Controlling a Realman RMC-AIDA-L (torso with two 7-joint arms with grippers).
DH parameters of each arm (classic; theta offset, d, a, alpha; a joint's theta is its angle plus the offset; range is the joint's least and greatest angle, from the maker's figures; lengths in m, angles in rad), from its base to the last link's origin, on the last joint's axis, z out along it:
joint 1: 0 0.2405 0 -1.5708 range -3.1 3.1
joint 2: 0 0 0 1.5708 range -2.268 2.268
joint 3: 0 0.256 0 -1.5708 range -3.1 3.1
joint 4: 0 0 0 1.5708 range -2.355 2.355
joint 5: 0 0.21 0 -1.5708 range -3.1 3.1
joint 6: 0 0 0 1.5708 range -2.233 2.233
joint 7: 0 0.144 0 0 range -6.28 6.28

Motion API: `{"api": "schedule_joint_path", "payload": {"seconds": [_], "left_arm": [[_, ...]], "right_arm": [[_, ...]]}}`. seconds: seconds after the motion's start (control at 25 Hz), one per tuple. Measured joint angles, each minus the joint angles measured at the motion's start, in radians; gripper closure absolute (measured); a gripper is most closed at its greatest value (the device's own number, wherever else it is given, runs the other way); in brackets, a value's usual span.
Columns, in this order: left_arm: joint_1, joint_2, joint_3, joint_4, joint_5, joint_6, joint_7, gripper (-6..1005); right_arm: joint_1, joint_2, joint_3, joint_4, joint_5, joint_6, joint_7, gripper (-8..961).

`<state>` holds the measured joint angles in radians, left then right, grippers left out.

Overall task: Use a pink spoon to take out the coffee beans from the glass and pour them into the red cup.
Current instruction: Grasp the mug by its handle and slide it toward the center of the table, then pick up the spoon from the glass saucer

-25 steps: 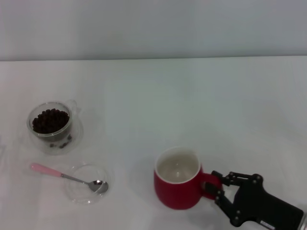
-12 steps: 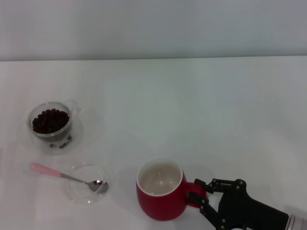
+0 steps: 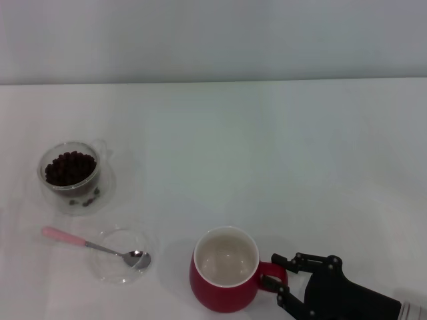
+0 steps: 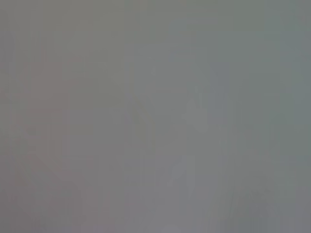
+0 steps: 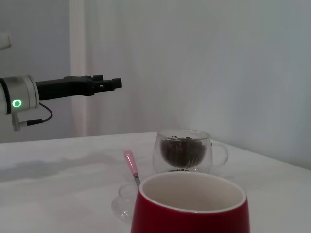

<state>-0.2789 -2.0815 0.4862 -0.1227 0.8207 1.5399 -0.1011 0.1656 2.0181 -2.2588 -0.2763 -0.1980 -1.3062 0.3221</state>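
— So, what changed?
— The right claw [image 3: 283, 285] has dragged the red cup [image 3: 223, 270] nearer the pink spoon [image 3: 93, 245], and is still closed on its handle. Scooping comes next.

mug [image 3: 223, 280]: deep red outside, creamy white inside
beans [image 3: 69, 168]: dark brown, nearly black
glass cup [image 3: 70, 172]: clear
spoon [image 3: 93, 245]: pale pink handle, shiny silver bowl
dish [image 3: 120, 256]: clear
table [image 3: 267, 160]: plain white
right gripper [image 3: 285, 280]: black
left gripper [image 5: 104, 83]: black, green ring light behind
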Motion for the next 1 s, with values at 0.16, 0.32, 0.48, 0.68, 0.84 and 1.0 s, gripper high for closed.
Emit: {"api": "schedule_joint_path", "payload": {"seconds": [0.16, 0.32, 0.48, 0.68, 0.84, 1.0], "left_arm": [[0.001, 0.0, 0.0, 0.0, 0.0, 0.001, 0.0, 112], [0.004, 0.0, 0.001, 0.0, 0.0, 0.005, 0.0, 112], [0.009, -0.001, 0.002, 0.0, 0.0, 0.005, 0.0, 112], [0.016, -0.003, 0.003, -0.003, 0.003, 0.009, -0.002, 112], [0.022, -0.003, 0.003, -0.008, 0.006, 0.016, -0.016, 111], [0.06, -0.007, 0.021, -0.018, 0.014, 0.071, -0.213, 111]], "right_arm": [[0.005, -0.004, 0.0, 0.005, 0.0, -0.003, 0.003, 707], [0.003, -0.005, 0.004, 0.014, 0.0, -0.016, 0.007, 638], [-0.006, -0.01, 0.01, 0.052, 0.005, -0.088, 0.008, 533], [0.002, -0.015, 0.044, 0.172, 0.013, -0.288, 0.009, 361], [0.005, -0.037, 0.132, 0.246, 0.014, -0.446, 0.009, 232], [0.005, -0.081, 0.287, 0.272, 0.014, -0.556, 0.008, 217]]}}
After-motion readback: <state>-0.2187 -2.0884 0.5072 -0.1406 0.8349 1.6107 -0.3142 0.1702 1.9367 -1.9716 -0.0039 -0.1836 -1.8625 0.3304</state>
